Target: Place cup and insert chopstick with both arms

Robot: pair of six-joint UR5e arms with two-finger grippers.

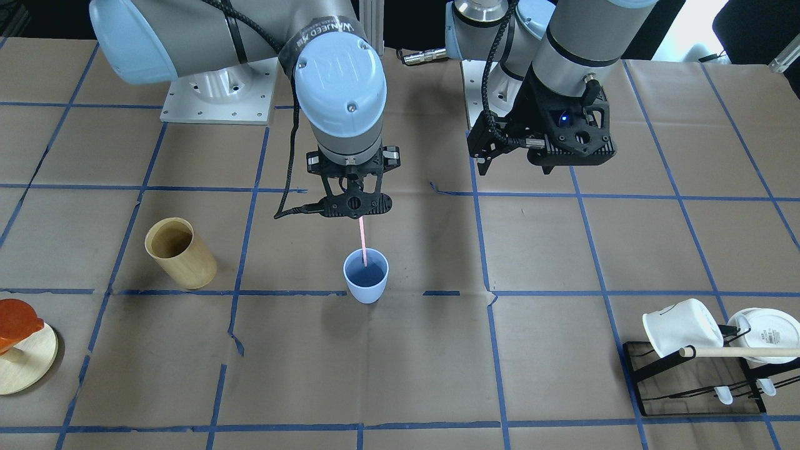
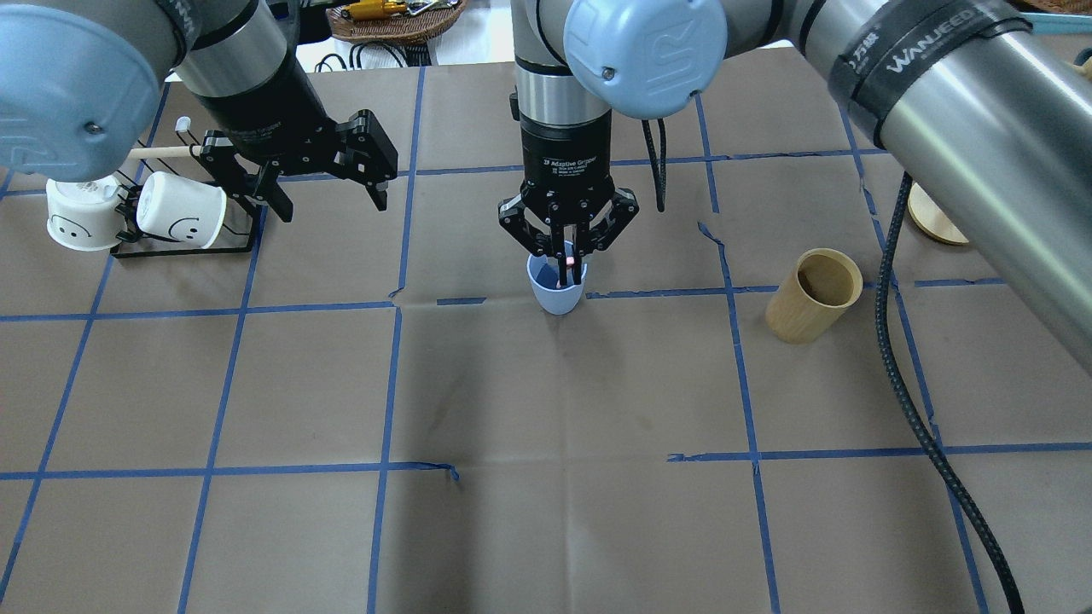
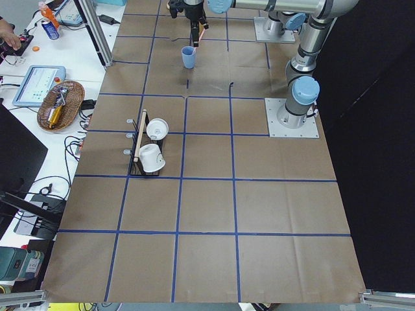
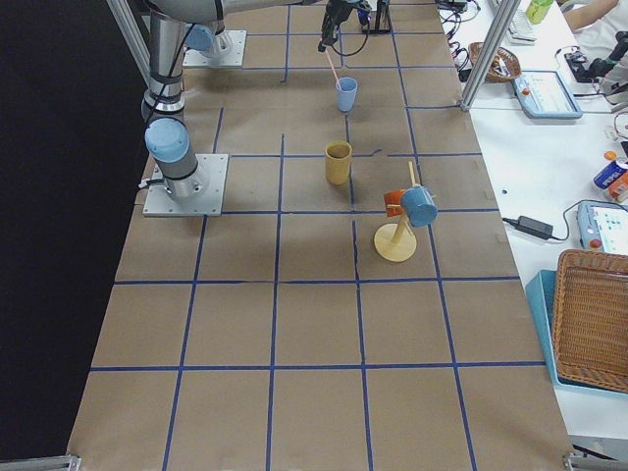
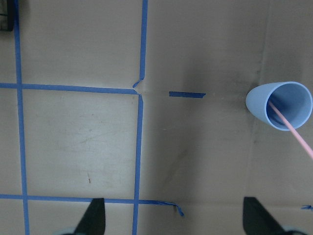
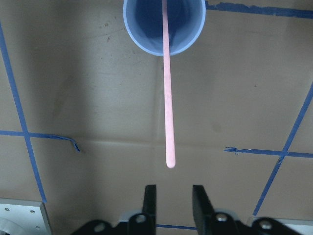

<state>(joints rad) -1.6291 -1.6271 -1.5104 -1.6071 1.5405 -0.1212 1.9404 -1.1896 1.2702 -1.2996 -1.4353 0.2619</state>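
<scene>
The light-blue cup (image 1: 365, 278) stands upright near the table's middle, and also shows in the overhead view (image 2: 554, 294). The pale-pink chopstick (image 1: 362, 240) stands in it, leaning, with its lower end inside the cup (image 6: 164, 24) and its top end free (image 6: 167, 98). My right gripper (image 6: 171, 196) hangs just above the stick's top; its jaws stand slightly apart and do not touch the stick. It is over the cup in the overhead view (image 2: 570, 269). My left gripper (image 2: 328, 205) is wide open and empty, off to the cup's side, with the cup at its view's edge (image 5: 279, 105).
A tan wooden cylinder (image 1: 181, 253) stands beside the cup. A black rack (image 1: 694, 387) with white mugs (image 1: 681, 328) and a wooden rod sits near the left arm. A round wooden stand (image 1: 25, 365) with an orange piece is at the far side.
</scene>
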